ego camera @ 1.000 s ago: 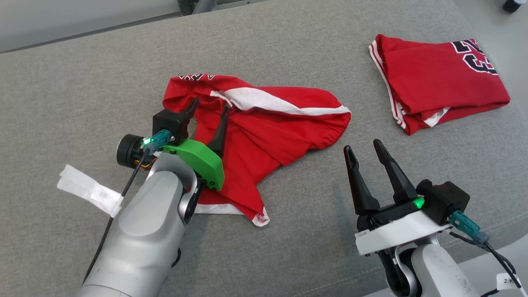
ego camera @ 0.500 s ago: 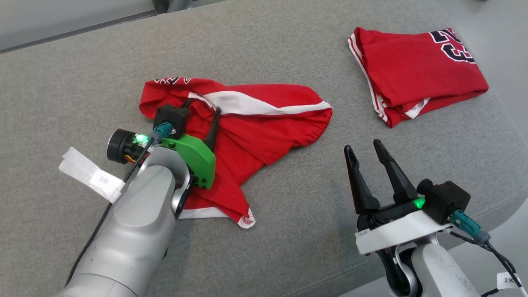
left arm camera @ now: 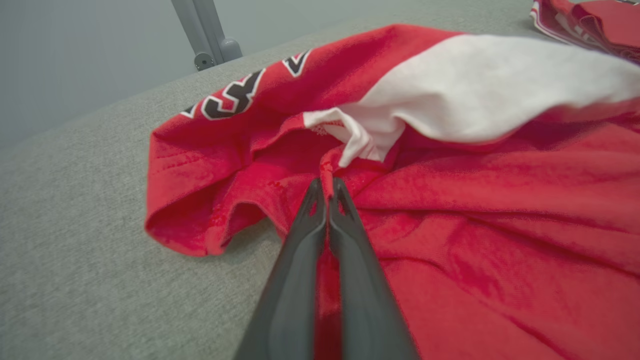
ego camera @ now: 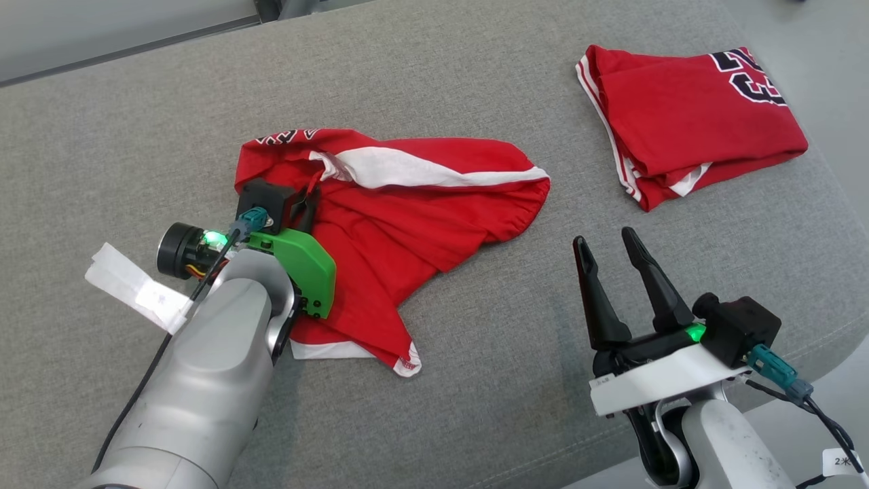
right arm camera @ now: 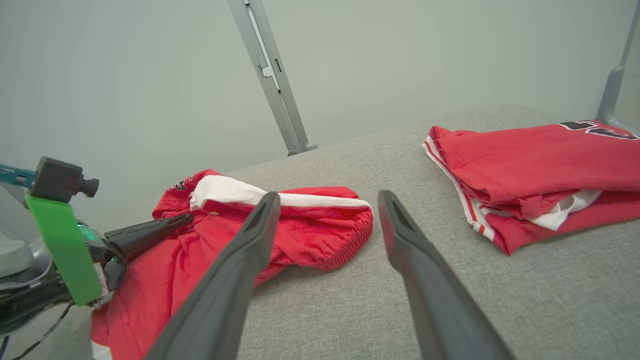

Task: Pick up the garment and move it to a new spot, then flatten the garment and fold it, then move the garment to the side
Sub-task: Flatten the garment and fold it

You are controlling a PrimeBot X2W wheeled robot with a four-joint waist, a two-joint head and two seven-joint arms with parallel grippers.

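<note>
Pinching a fold of the red garment [ego camera: 421, 224] is the left claw [left arm camera: 327, 184].

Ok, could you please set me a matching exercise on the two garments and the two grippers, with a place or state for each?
Things:
1. crumpled garment
2. folded garment
3. left gripper
4. right gripper

Places or states:
a. open, holding nothing
b. lying neatly at the far right of the grey surface
c. shut on a pinch of red cloth
d. bunched up near the middle of the grey surface

Pairs: 1-d, 2-b, 3-c, 4-a
</note>
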